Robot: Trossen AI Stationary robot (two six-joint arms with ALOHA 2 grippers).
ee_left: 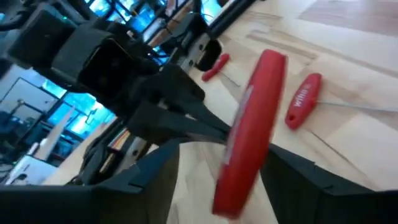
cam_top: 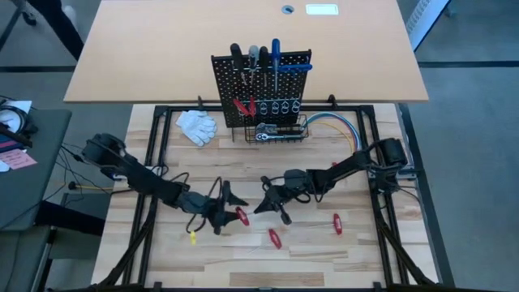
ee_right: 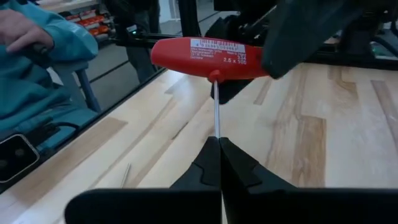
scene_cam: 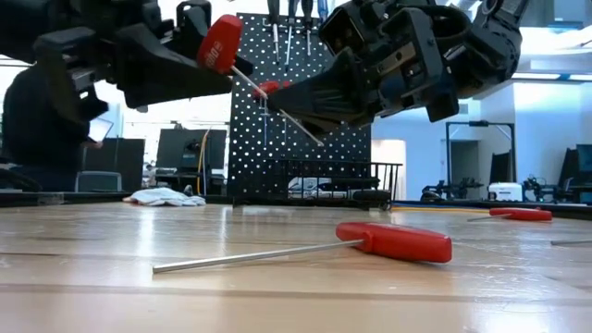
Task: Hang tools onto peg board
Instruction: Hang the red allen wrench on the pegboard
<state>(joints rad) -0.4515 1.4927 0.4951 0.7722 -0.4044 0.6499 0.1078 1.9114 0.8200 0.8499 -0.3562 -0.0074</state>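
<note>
A wooden tabletop [cam_top: 243, 268] carries an upright black peg board [cam_top: 261, 89] at its back edge, several screwdrivers already hung on it. Both dark arms meet above the tabletop's middle, sharing one red T-handled tool [scene_cam: 220, 43]. The left gripper [cam_top: 229, 212] is closing its fingers around the red handle. The right gripper [ee_right: 219, 163] has its fingers pinched nearly closed on the thin steel shaft. Two more red-handled tools [cam_top: 275, 238] lie toward the front edge. If the right gripper lets go early, the tool could swing or drop.
</note>
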